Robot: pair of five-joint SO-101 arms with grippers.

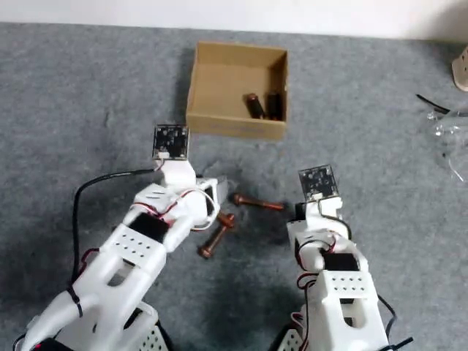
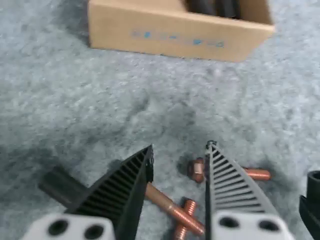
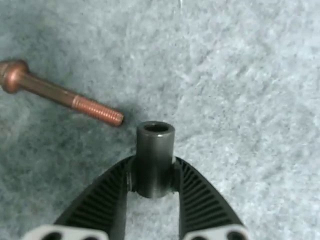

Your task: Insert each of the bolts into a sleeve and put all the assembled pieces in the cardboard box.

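Bolts (image 1: pixel 257 202) of copper colour lie loose on the grey carpet (image 1: pixel 88 88) between the two arms. One lies alone, and a crossed pair (image 1: pixel 217 232) lies just beside it, nearer the left arm.

The right gripper (image 3: pixel 153 167) is clamped on a dark sleeve (image 3: pixel 155 145). The sleeve's open bore points away from the wrist, and its mouth is near the lone bolt's threaded tip but not touching it.

The left gripper (image 2: pixel 180 147) hangs over the bolts with its jaws partly open and nothing between them. In its wrist view one finger (image 2: pixel 227 185) covers the middle of the lone bolt, and the other hides part of the crossed pair.

A dark cylinder (image 2: pixel 57 185) lies beside that gripper. It may be another sleeve, but the view is too soft to be sure.

Beyond the bolts stands the cardboard box (image 1: pixel 234 126), open at the top, with assembled pieces (image 1: pixel 263 106) lying in its right-hand corner.
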